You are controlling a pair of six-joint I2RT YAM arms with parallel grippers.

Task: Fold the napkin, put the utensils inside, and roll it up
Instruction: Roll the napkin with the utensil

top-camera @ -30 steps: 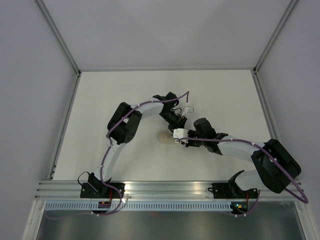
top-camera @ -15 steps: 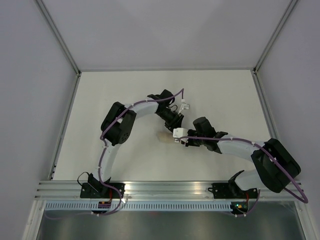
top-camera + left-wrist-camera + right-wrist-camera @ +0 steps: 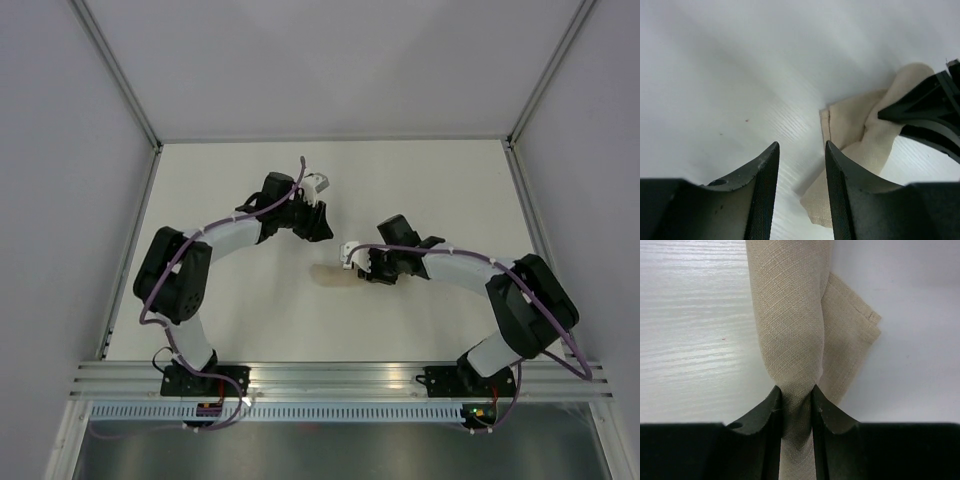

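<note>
The tan napkin (image 3: 327, 275) lies near the table's middle as a narrow roll; in the right wrist view the napkin (image 3: 790, 315) has a loose hemmed corner beside it. My right gripper (image 3: 795, 389) is shut on the roll's near end, and it shows from above as the right gripper (image 3: 353, 273). My left gripper (image 3: 801, 145) is open with nothing between its fingers. It hangs over bare table, left of the napkin (image 3: 855, 125), and from above the left gripper (image 3: 321, 231) sits behind and apart from the roll. The utensils are hidden.
White table (image 3: 450, 190) with metal rails along its left and right sides, and grey walls around it. An aluminium rail (image 3: 330, 375) runs along the near edge by the arm bases. The right gripper's black fingers (image 3: 925, 110) show in the left wrist view.
The left arm has swung away from the napkin, left and toward the back, its jaws a little wider. The right gripper has kept its hold and shifted slightly back.
</note>
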